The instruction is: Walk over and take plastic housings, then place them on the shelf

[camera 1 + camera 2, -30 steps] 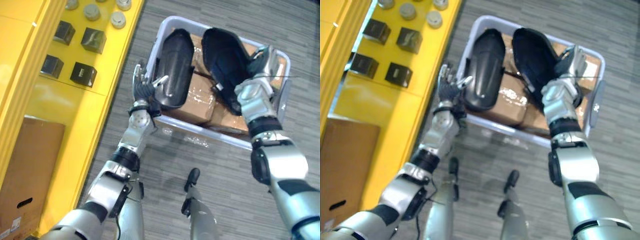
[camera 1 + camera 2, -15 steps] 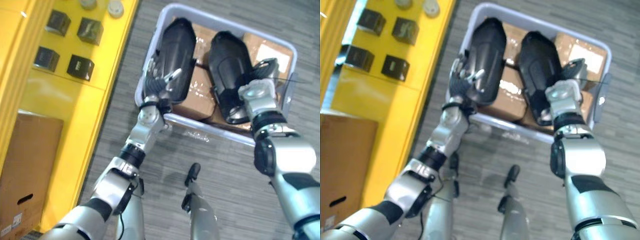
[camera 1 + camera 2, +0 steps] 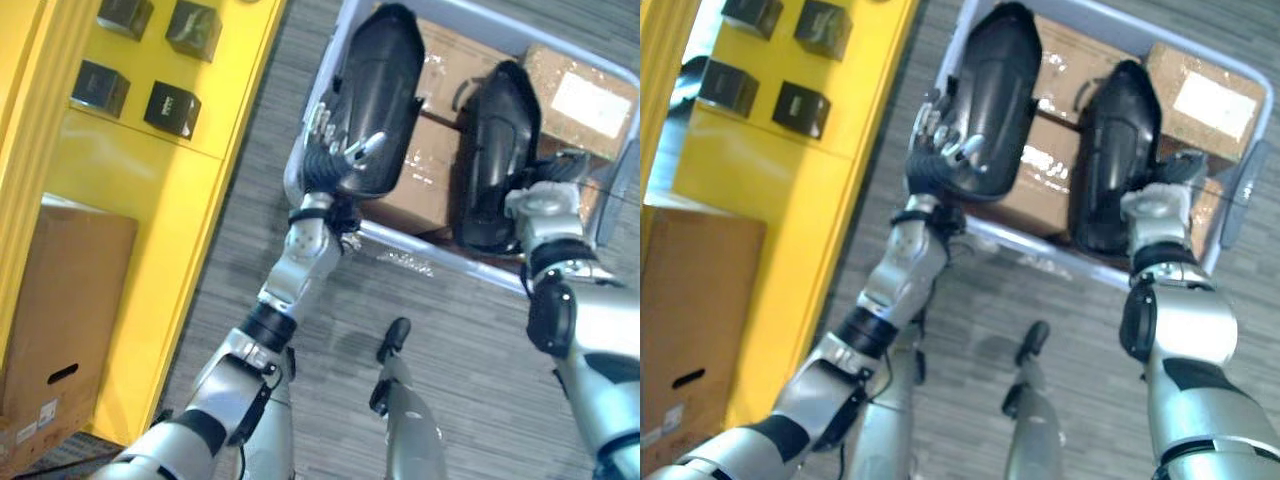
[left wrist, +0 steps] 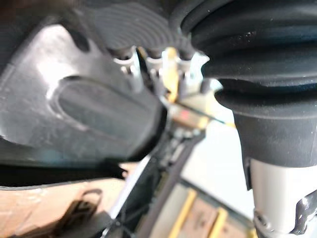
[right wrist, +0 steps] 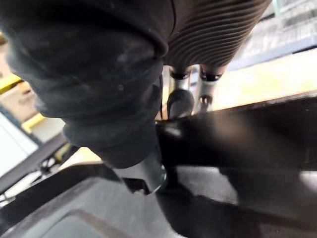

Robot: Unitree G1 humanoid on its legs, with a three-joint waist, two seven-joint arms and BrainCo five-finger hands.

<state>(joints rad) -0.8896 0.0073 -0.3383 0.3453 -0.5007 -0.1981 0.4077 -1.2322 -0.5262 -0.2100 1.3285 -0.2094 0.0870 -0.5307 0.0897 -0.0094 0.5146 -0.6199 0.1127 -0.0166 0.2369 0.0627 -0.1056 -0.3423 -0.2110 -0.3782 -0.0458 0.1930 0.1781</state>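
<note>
I hold one of two black plastic housings in a pale bin (image 3: 440, 257) on the floor. My left hand (image 3: 325, 165) is open at the lower end of the left housing (image 3: 375, 90), fingers at its edge and thumb clear of it. In the left wrist view my fingers (image 4: 129, 64) reach over that housing (image 4: 74, 99). My right hand (image 3: 540, 200) grips the bottom of the right housing (image 3: 495, 150), which stands almost edge-on. The right wrist view shows fingers (image 5: 179, 96) and thumb pinching that housing (image 5: 237, 144).
Taped cardboard boxes (image 3: 580, 95) fill the bin under the housings. A yellow shelf (image 3: 150, 190) runs along my left, with several black cubes (image 3: 172, 108) on it. A large cardboard box (image 3: 65, 320) stands at the lower left. Grey striped floor lies between shelf and bin.
The whole picture has shifted, so the camera moved. My right hand keeps hold of its housing; the right housing has turned more edge-on and sits a little further from the left one.
</note>
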